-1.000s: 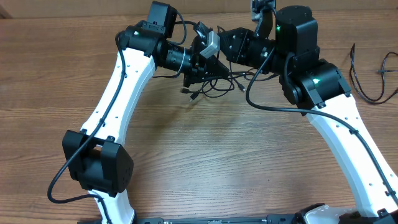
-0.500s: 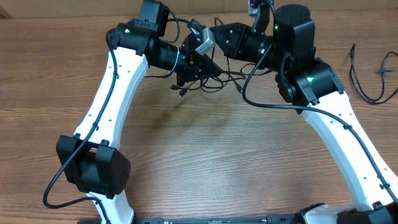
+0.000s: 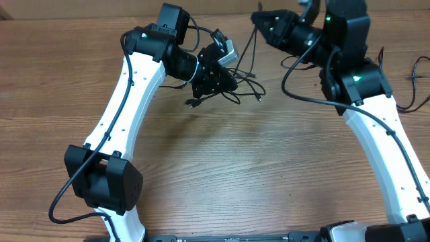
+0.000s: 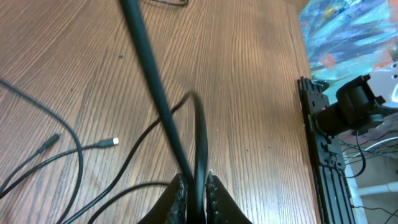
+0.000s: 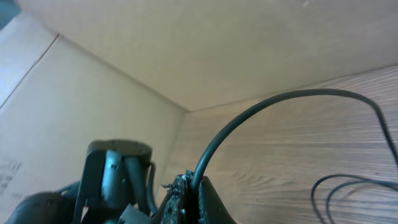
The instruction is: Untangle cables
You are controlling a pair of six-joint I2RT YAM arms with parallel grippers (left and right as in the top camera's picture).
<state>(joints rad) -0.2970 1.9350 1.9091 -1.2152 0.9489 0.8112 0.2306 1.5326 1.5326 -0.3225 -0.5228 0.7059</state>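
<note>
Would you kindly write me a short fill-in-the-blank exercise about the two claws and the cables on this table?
1. The left claw is ___ on a thin black cable.
2. In the left wrist view, a loose plug lying on the table has a ___ tip.
3. The tangle of cables rests on a ___ table.
4. The right claw is likewise closed on a black ___.

Missing words: shut; silvery; wooden; cable.
</note>
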